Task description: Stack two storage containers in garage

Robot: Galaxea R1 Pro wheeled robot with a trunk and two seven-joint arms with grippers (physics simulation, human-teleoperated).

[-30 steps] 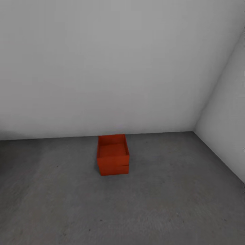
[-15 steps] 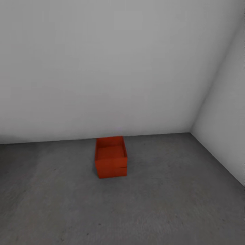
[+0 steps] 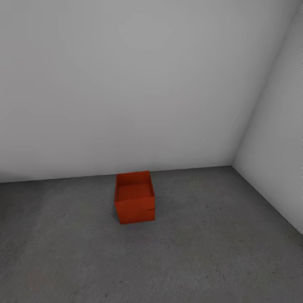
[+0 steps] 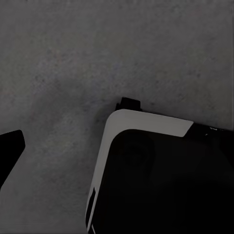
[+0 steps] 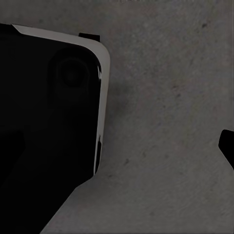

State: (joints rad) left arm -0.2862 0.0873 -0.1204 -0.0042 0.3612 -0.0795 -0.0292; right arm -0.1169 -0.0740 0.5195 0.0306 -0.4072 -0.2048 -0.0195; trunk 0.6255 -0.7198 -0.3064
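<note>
Two orange-red storage containers stand stacked on the dark grey concrete floor of the garage, close to the back wall. The upper container sits squarely in the lower container, with a thin seam between them; the upper one's open top looks empty. Both are well ahead of me, untouched. In the left wrist view my left gripper hangs over bare floor, one dark fingertip at the picture's edge. My right gripper does the same, with its fingertip at the opposite edge. Nothing is between either pair of fingers.
A plain grey-white back wall meets a side wall in a corner at the right. Bare concrete spreads around the stack. My black and white base shows beside each gripper.
The whole head view has shifted slightly, so the stack now looks a little lower and further left. The containers themselves have not moved on the floor.
</note>
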